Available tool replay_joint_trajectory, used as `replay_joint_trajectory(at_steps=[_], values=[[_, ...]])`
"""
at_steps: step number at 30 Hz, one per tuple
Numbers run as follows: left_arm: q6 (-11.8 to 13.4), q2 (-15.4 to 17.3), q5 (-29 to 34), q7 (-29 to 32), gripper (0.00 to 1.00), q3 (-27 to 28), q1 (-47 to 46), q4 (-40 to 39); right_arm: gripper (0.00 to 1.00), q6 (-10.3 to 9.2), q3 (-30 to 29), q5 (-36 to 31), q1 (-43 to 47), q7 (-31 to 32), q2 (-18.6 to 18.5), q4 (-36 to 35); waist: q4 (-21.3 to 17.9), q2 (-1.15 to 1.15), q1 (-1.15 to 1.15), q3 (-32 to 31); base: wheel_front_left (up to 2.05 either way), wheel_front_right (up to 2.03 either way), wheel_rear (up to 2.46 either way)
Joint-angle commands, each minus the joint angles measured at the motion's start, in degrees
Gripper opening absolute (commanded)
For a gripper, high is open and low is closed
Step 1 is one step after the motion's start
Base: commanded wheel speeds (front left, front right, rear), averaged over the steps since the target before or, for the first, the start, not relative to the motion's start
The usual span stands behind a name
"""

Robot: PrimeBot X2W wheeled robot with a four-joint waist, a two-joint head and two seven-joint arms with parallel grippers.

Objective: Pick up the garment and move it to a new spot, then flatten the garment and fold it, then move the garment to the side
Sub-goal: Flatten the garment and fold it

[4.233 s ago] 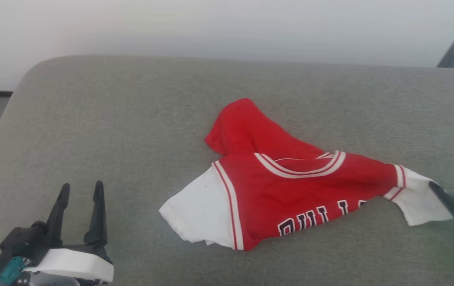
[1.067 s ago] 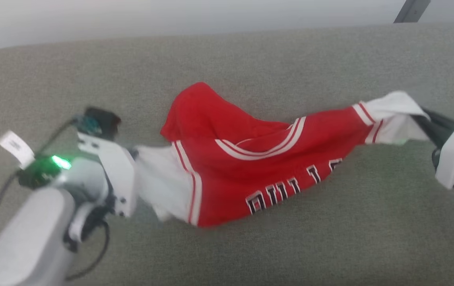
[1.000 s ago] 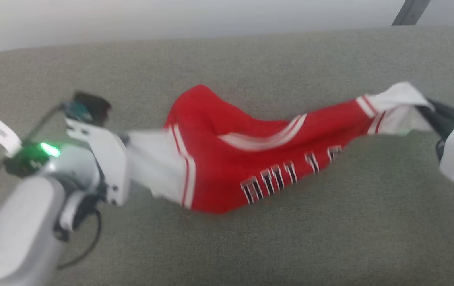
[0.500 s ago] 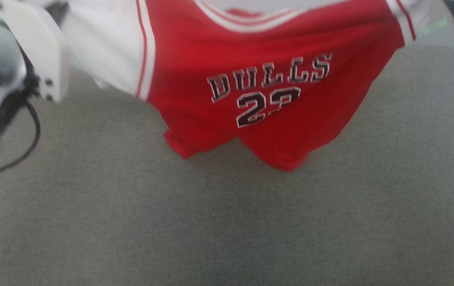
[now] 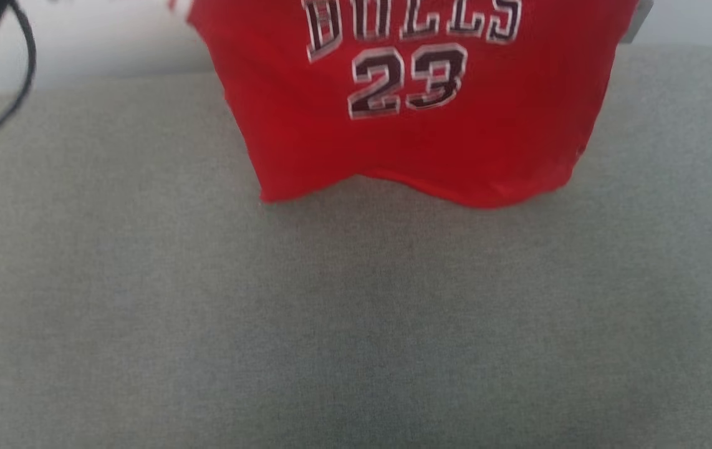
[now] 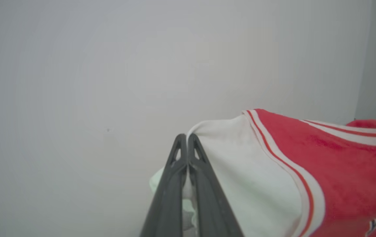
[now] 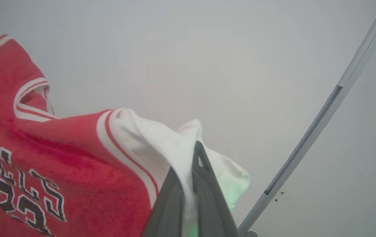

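Observation:
The garment point(image 5: 406, 137), red with dark "23" lettering, hangs spread out at the top of the head view, its hem low over the grey cushion point(image 5: 356, 324). Whether the hem touches the cushion I cannot tell. In the left wrist view my left gripper point(image 6: 187, 136) is shut on one white sleeve point(image 6: 240, 171) of the garment point(image 6: 339, 164). In the right wrist view my right gripper point(image 7: 193, 154) is shut on the other white sleeve point(image 7: 161, 144), with cloth draped over one finger. The red body point(image 7: 59, 148) stretches between the two grips.
The grey cushion runs wide below and in front of the hanging cloth. A pale wall stands behind it. A slanted grey pole point(image 7: 323, 121) crosses the right wrist view. A black cable point(image 5: 19, 56) of my left arm loops at the head view's top left.
Both grippers closed on the white sleeves and rose, lifting the garment off the cushion so it hangs open, lettering upright. The head view has shifted as well.

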Motion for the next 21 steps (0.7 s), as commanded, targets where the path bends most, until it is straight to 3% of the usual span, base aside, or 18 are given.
replay_joint_trajectory(at_steps=[1, 10, 15, 19, 21], values=[[0.3, -0.9, 1.7, -2.7, 0.0, -0.3, -2.7, 2.1, 0.0, -0.02, 0.4, -0.5, -2.2, -1.9, 1.0, 2.2, -0.1, 0.0, 0.0, 2.7, 0.0, 0.0, 0.0], [3.5, -6.3, 8.5, -20.2, 0.0, -1.6, -19.0, 14.4, 0.0, -0.02, 1.4, -7.6, -17.7, -18.2, 5.3, 18.7, 0.4, 0.0, 0.0, 11.6, 0.0, 0.0, 0.0], [5.5, -7.7, 11.1, -28.2, 0.0, -1.8, -25.6, 19.2, 0.0, -0.03, 0.5, -13.0, -23.8, -22.8, 6.4, 24.0, 1.1, 0.0, 0.0, 14.2, 0.0, 0.0, 0.0], [7.7, -8.8, 12.5, -37.1, 0.0, -1.7, -29.2, 22.3, 0.0, -0.03, -2.0, -19.5, -25.9, -23.3, 7.1, 21.8, 2.0, 0.0, 0.0, 16.0, 0.0, 0.0, 0.0], [7.2, -9.1, 11.9, -39.4, 0.0, -1.7, -28.8, 24.4, 0.0, -0.02, -2.5, -21.0, -23.3, -23.3, 7.5, 21.3, 2.5, 0.0, 0.0, 16.2, 0.0, 0.0, 0.0]])
